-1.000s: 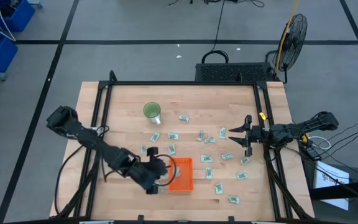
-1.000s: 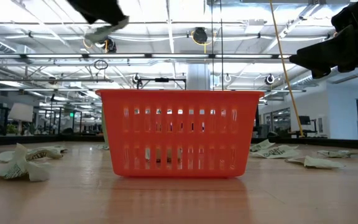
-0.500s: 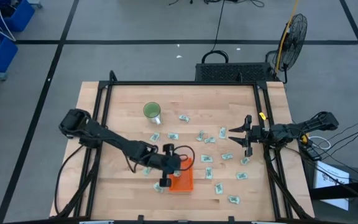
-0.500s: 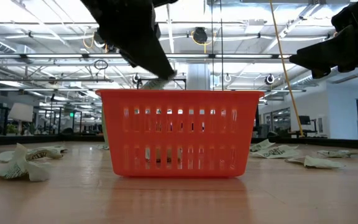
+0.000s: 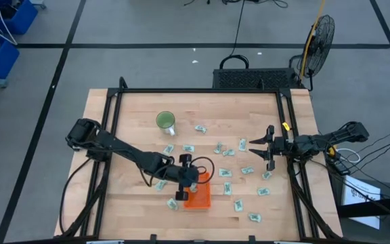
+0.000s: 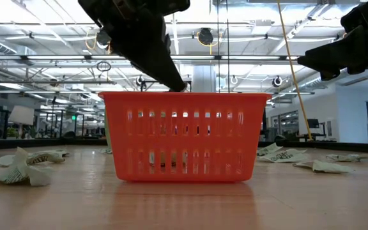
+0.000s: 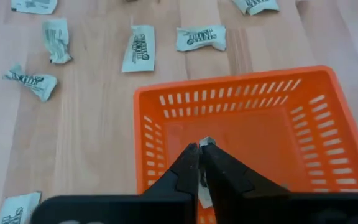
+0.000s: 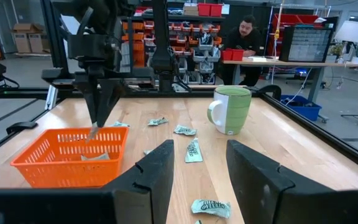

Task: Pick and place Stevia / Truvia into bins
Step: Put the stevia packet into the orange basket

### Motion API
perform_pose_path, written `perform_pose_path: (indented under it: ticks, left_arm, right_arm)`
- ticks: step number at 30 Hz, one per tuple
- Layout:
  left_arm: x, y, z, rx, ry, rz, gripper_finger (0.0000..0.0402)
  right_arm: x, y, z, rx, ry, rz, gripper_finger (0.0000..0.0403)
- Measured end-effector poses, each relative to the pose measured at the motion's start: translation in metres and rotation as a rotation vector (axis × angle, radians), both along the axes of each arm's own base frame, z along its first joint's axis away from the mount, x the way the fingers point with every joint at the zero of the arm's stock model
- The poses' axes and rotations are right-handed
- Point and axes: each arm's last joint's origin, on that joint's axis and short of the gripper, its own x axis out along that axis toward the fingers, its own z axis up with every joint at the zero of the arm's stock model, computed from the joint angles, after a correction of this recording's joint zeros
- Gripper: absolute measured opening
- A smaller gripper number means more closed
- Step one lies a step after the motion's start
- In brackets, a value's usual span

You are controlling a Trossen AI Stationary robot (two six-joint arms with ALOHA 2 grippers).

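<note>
The wooden surface carries everything here, with a black frame around it and an arm at each side. The left arm reaches across from its corner toward the near middle, and its claw hangs tip-down over the orange basket, just inside the basket's left end. Seen from its own wrist, the two fingers are pressed nearly together, and a small pale sachet is pinched at their tips, a sliver of it showing above the basket's floor. From the right side of the surface, the same sachet dangles from the claw at about the height of the basket's rim; another pale piece already lies inside the basket.

The right arm waits over the right edge, its claw partly open and empty, pointing toward the middle.

A green and white mug stands toward the far left of the surface, well apart from the basket.

The remaining Stevia sachets lie scattered loose across the middle and right of the surface, several just beside the basket on its right and far sides, a few to its left near the claw. Beyond the surface, a person sits at a desk.
</note>
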Motion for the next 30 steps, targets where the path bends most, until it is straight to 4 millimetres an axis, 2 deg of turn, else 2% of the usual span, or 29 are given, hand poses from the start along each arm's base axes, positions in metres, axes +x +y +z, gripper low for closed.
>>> perform_pose_path:
  ticks: [7,14,21,30]
  left_arm:
    - [0.000,0.001,0.000,0.041,-0.008,-0.002,0.0105]
    - [-0.003,0.001,0.004,0.059,-0.006,-0.025,0.0117]
    - [-0.016,0.008,0.032,0.029,-0.037,0.031,0.0118]
    - [-0.055,0.027,0.073,0.174,-0.034,0.181,0.0118]
  right_arm:
    - [0.000,0.000,0.000,0.000,0.000,0.000,0.0141]
    - [0.000,0.000,0.000,0.000,0.000,0.000,0.0141]
    - [0.000,0.000,0.001,0.003,-0.011,-0.001,0.0141]
    - [0.000,0.000,0.005,-0.025,-0.051,-0.003,0.0141]
